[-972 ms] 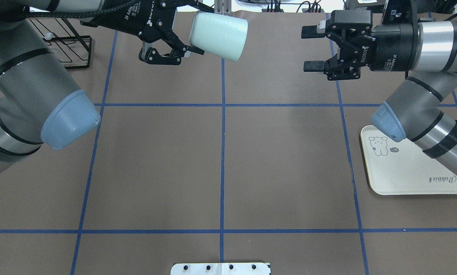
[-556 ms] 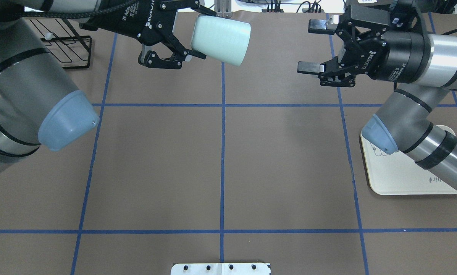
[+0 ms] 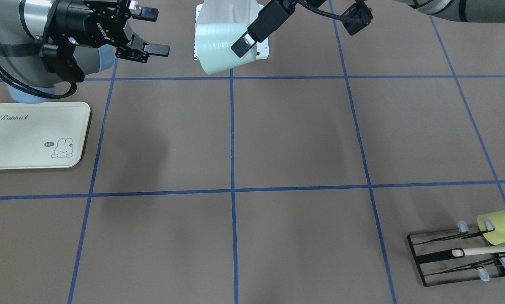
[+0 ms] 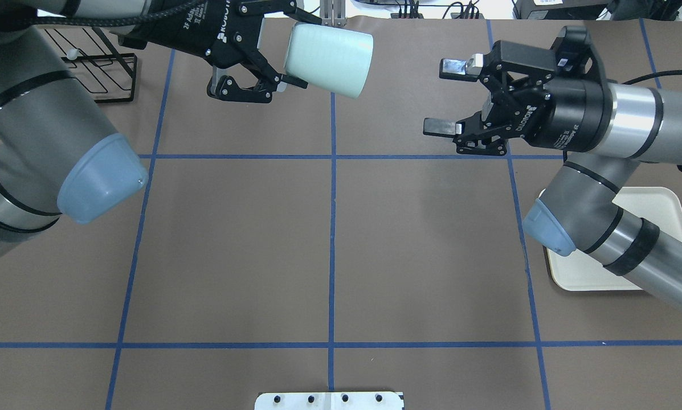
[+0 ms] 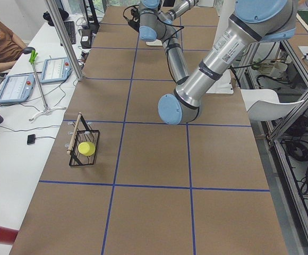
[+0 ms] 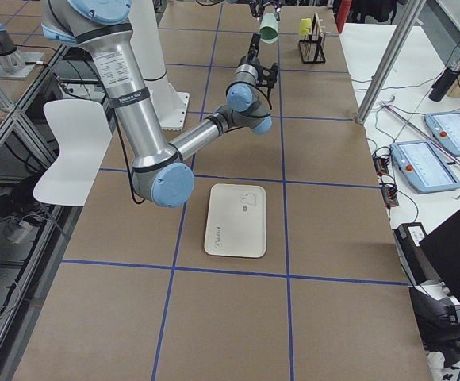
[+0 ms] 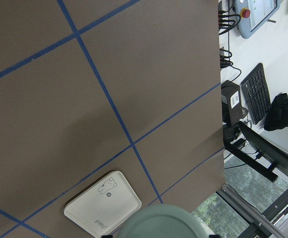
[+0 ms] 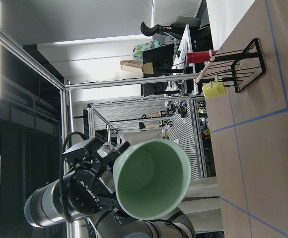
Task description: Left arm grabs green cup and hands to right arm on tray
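My left gripper (image 4: 296, 50) is shut on the base end of the pale green cup (image 4: 332, 60) and holds it tilted on its side, high over the far middle of the table. The cup's open mouth points toward the right arm. In the front view the cup (image 3: 216, 50) has one left finger (image 3: 244, 42) across it. My right gripper (image 4: 444, 97) is open and empty, jaws wide, facing the cup with a clear gap between them. The right wrist view looks into the cup's mouth (image 8: 154, 186). The cream tray (image 3: 24, 135) lies flat and empty under the right arm.
A black wire rack (image 3: 459, 257) with a yellow-green cup (image 3: 503, 226) and a wooden stick stands at the far left corner. A white mounting plate (image 4: 329, 400) sits at the near middle edge. Blue tape lines grid the brown table.
My right gripper has swung toward the cup, moving left and nearer in the overhead view, its jaws still open. Its forearm now covers more of the tray. The left gripper and cup have barely moved.
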### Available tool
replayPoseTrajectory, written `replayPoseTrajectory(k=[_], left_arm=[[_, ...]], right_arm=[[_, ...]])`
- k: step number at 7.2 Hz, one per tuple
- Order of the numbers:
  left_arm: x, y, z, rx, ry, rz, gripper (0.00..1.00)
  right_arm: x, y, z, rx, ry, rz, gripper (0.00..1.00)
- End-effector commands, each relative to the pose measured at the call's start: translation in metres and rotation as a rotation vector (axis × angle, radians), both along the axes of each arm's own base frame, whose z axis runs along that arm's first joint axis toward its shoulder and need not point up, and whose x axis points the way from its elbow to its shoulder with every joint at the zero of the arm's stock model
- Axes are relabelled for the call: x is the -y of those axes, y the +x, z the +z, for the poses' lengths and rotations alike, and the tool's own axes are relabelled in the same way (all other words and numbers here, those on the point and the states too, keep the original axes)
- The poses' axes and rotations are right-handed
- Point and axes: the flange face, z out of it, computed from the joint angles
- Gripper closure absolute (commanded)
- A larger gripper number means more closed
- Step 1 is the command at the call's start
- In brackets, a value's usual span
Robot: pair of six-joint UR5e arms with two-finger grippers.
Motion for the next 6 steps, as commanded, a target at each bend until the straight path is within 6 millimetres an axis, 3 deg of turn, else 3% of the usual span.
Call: replayPoseTrajectory(k=[1,6], left_arm=[[-0.007,-0.002,-0.005,-0.028,-0.032,0.037,0.82],[-0.018,-0.001,-0.023,-0.110,-0.132,0.068,0.82]], right_arm=[[0.001,-0.004,0.002,-0.004,-0.007,-0.001,0.04],[0.001,-0.014,-0.001,0.017,-0.029,0.008,0.07]])
